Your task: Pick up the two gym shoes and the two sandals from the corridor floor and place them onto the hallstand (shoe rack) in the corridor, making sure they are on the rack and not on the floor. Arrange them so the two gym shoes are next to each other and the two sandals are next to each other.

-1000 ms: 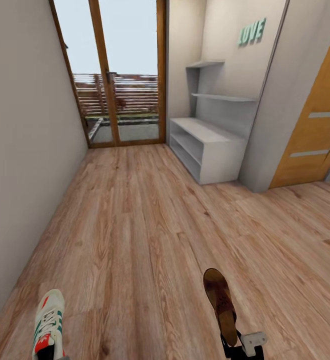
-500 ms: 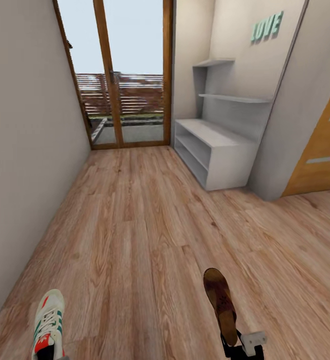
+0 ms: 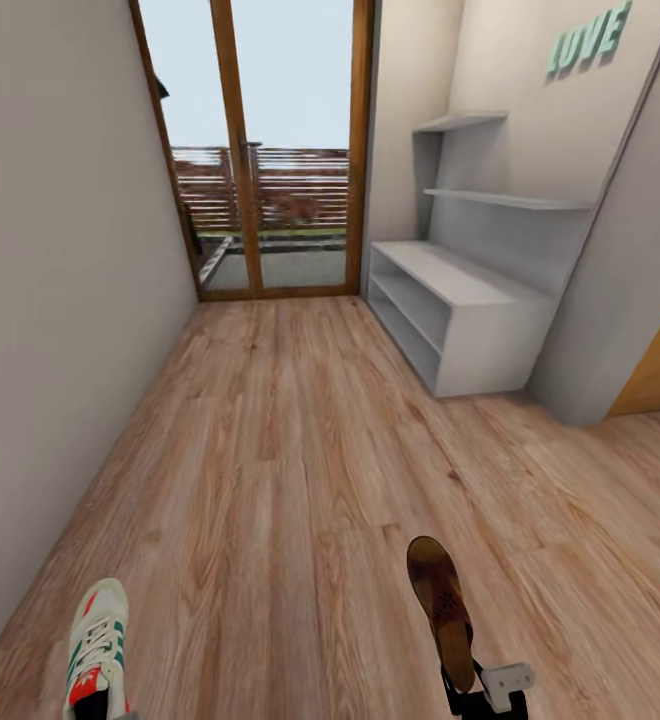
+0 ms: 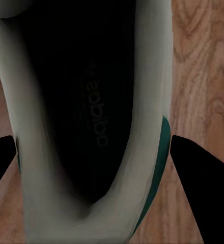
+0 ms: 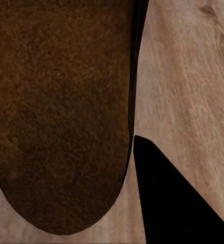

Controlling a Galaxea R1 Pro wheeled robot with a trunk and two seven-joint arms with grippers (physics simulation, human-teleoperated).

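A: What differs from a second ago?
B: The view has swung; the pale grey hallstand (image 3: 460, 315) sits further right.
A: The grips?
B: The left gripper (image 4: 94, 152) clamps the cream-white green-heeled sneaker (image 3: 97, 645); the right gripper (image 3: 467, 693) pinches the dark brown leather sandal (image 3: 440, 605), whose suede sole the wrist view shows.

The head camera looks forward and down along the corridor floor (image 3: 270, 450) toward the glass door (image 3: 260, 150), with the hallstand (image 3: 460, 310) at upper right. Each wrist camera sits very close, the left over the gym shoe (image 4: 91, 122), the right over the sandal (image 5: 61, 112); all three share the plank floor.
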